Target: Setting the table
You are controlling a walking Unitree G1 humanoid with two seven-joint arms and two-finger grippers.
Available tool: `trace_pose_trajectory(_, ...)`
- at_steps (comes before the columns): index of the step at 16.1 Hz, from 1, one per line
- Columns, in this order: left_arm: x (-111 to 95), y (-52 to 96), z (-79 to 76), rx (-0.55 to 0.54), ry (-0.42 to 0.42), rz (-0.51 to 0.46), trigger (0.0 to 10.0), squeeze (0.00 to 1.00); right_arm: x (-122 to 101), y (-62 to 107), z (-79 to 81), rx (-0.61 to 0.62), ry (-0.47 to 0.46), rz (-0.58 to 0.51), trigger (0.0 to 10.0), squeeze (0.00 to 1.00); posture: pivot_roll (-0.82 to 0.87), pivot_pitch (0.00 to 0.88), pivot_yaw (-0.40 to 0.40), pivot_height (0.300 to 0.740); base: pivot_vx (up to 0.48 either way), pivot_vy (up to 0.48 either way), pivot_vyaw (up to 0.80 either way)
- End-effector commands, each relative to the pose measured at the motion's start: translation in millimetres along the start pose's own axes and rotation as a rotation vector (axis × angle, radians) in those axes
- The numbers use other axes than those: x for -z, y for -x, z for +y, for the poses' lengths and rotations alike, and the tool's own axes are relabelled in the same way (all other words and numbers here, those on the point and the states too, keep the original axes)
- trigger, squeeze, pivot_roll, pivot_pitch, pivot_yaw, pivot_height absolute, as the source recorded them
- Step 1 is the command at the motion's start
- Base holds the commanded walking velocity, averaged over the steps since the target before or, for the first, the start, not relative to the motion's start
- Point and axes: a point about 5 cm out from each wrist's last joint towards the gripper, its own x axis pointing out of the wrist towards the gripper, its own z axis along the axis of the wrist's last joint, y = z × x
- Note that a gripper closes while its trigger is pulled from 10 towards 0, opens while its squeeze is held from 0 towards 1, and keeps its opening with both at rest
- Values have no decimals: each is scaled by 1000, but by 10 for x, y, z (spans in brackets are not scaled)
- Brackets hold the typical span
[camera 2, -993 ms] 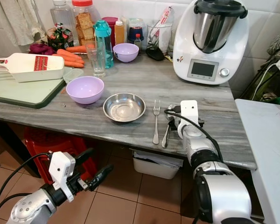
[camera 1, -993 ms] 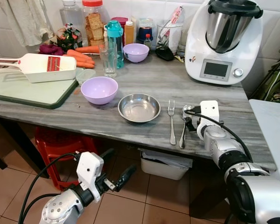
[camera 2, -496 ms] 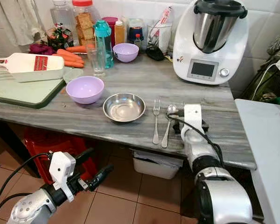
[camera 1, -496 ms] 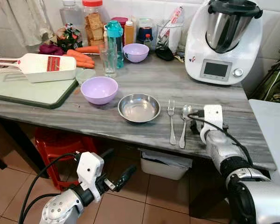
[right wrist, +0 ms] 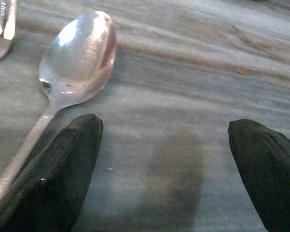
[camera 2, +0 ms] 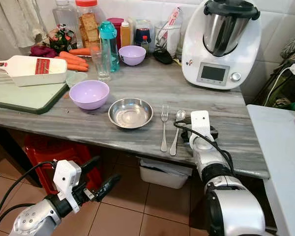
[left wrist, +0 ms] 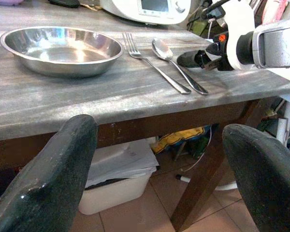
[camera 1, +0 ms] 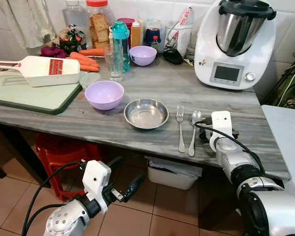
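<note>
Since a second ago the right gripper (camera 1: 202, 133) has drawn back off the long-handled steel spoon (camera 1: 193, 132), which now lies uncovered on the grey marble-patterned surface (camera 1: 167, 83); half a second ago the gripper sat slightly farther right, and it has since edged back toward the spoon. Its jaws stand wide apart and hold nothing, resting low over the surface just right of the spoon's handle at centre right of the frame. In the right wrist view one black finger (right wrist: 48, 176) lies close beside the spoon's handle, the other well off to the side, with the spoon's bowl ahead of them.

The spoon lies parallel to the slim steel fork (camera 1: 181, 128), just to its right, both with their heads pointing away from the robot. Left of the fork sits the shallow round steel bowl (camera 1: 146, 113), and left of that the lilac plastic bowl (camera 1: 104, 94). A second, smaller lilac bowl (camera 1: 143, 55) stands farther back at upper centre, near a clear drinking glass (camera 1: 113, 62) and a teal bottle (camera 1: 121, 39). A white kitchen machine with a steel jug (camera 1: 234, 42) fills the upper right.

The left gripper (camera 1: 124, 177) is held in front of the surface's edge at lower left, jaws wide open and empty.
</note>
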Motion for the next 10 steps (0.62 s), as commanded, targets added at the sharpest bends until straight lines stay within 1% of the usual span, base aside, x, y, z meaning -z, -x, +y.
trace_pose_trajectory(1, -21, 3, -27, -1, -10, -2, 10000, 0, -70, -6, 46, -19, 18, -5, 10000, 0, 131, 0, -58, 740, 0, 0, 0)
trace_pose_trajectory(4, -17, 9, -34, -6, -6, 0, 10000, 0, -139, -7, 115, -46, 26, -17, 10000, 0, 137, 0, -64, 740, 0, 0, 0)
trace_pose_trajectory(10, -15, 16, -24, -11, -7, 2, 10000, 0, -172, -6, 160, -63, 29, -20, 10000, 0, 141, 0, -63, 740, 0, 0, 0)
